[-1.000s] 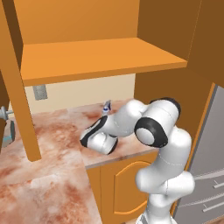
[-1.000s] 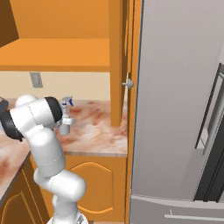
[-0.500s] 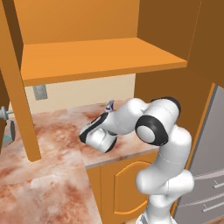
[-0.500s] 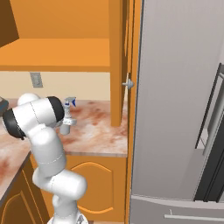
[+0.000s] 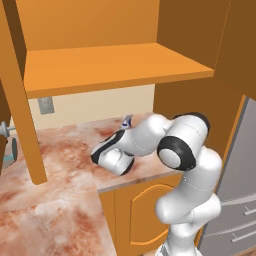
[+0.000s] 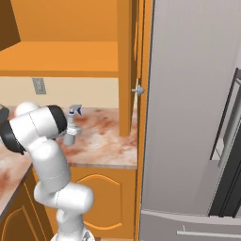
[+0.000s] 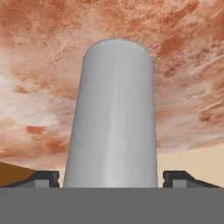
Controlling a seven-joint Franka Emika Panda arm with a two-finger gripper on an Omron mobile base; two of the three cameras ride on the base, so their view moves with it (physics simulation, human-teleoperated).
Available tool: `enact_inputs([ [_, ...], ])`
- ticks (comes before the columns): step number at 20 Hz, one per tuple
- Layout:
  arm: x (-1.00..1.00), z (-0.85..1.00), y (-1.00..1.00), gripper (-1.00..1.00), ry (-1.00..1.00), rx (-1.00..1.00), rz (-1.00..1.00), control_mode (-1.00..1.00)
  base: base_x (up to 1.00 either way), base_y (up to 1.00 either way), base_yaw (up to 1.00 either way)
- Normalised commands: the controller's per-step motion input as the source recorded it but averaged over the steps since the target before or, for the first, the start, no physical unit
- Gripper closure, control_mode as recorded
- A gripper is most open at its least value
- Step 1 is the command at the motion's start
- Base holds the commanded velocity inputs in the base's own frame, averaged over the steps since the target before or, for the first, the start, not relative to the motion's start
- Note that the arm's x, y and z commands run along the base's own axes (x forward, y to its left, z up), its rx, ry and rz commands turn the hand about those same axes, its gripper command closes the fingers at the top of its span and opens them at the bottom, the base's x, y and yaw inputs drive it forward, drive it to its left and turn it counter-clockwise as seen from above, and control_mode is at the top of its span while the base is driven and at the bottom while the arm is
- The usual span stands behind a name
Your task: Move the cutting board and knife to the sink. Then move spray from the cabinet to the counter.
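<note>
Your spray (image 6: 71, 126) is tilted over the bench (image 5: 60, 210), under the cabinet shelf (image 5: 110, 67) and near the back wall. In the hand view the bottle (image 7: 114, 118) sits between your hand's (image 7: 112, 178) two fingertips (image 7: 43, 178), a gap on either side. A wall outlet (image 5: 46, 105) lies behind the bench to the left; the fridge (image 6: 193, 117) stands to the right, beyond the cabinet's side panel (image 6: 124, 66).
</note>
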Motion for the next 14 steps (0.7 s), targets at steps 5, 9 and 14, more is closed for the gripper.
enact_inputs([
  [5,-0.18,0.03,0.24,-1.00,-0.17,-0.02,-0.13,-1.00,0.00,0.00,0.00],
  [9,-0.29,0.24,0.23,-1.00,-0.10,-0.02,-0.15,-1.00,0.00,0.00,0.00],
  [14,-0.66,0.51,0.22,-1.00,0.04,0.00,-0.21,-1.00,0.00,0.00,0.00],
])
